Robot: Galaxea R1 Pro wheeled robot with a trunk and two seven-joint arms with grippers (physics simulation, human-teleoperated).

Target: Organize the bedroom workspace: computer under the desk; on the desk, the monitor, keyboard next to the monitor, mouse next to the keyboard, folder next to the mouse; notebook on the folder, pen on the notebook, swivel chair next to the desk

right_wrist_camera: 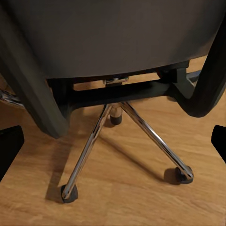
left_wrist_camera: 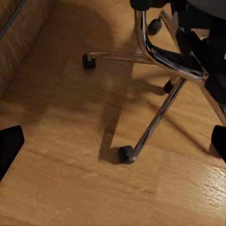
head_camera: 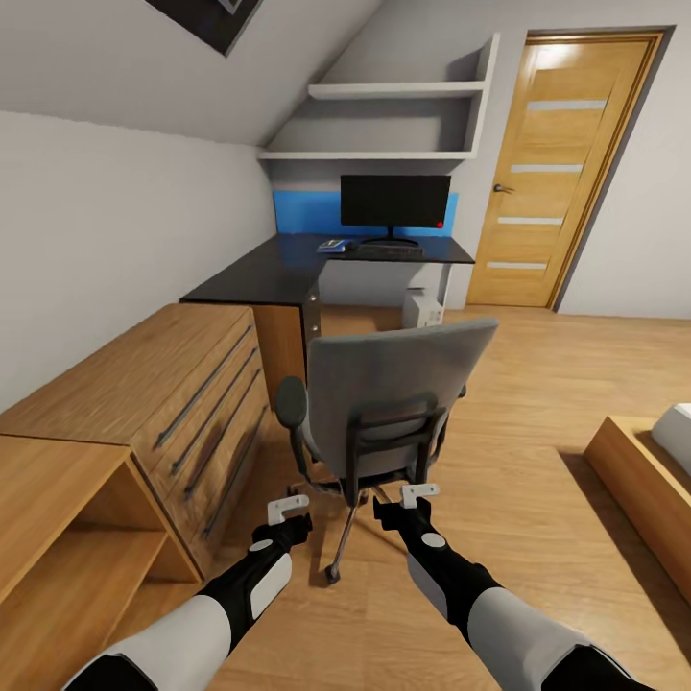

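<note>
The head view shows one monitor (head_camera: pixel 394 201) on the surface (head_camera: pixel 278 269); wrist views show the swivel chair (head_camera: pixel 393 403) castors. Both jaws are spread, empty.

Grey matt cloth on the swivel chair (head_camera: pixel 398 379) back — bright polished chrome on its star base (right_wrist_camera: pixel 89 153), black plastic castors. Glossy black top on the desk (head_camera: pixel 278 274). Light wood grain, satin sheen, across the floor (left_wrist_camera: pixel 70 179) and dresser (head_camera: pixel 125 384) — dark metal handles.
</note>
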